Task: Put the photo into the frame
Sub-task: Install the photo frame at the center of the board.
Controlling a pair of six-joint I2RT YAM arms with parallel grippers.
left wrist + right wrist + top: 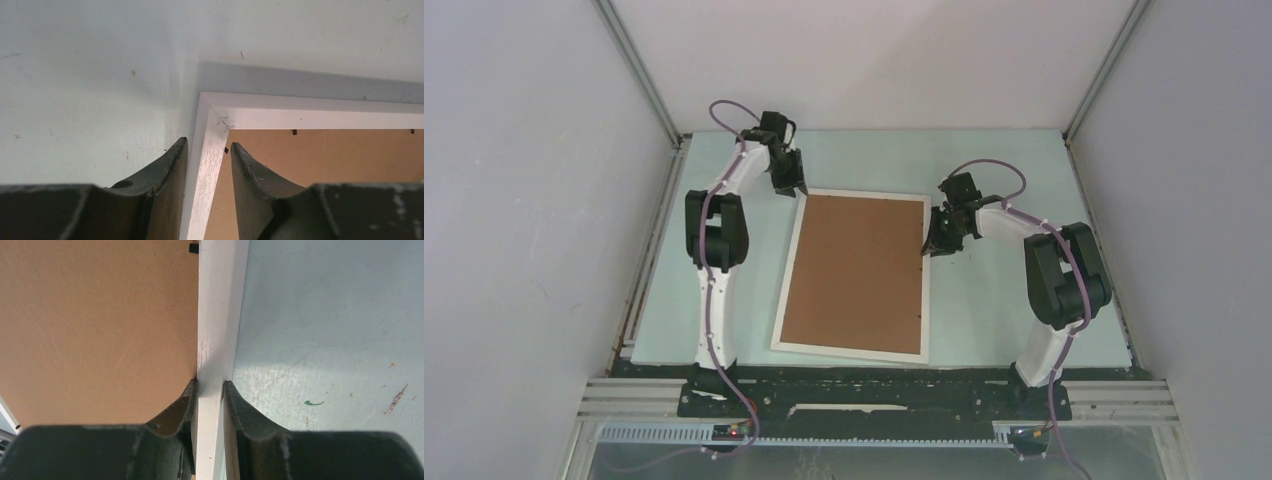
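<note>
- Top external view: frame lies flat at picture centre; backing board fills it, hiding whatever lies beneath.
- Right gripper, centre right, clamps the frame's right rail.
- Left gripper, upper left, straddles the corner rail; whether it grips cannot be told.

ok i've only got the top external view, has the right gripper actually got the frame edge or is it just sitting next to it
Observer: The right wrist view shows the right gripper shut on the frame, one finger on each side of the white rail.
Operator: and the left one at the far corner
Observer: The left gripper straddles the rail near that corner, but a sliver of the backing board shows between the inner finger and the rail, so no grip yet.
Operator: any clips on the board
Observer: Small black tabs sit at the board's edge against the rail.
</note>
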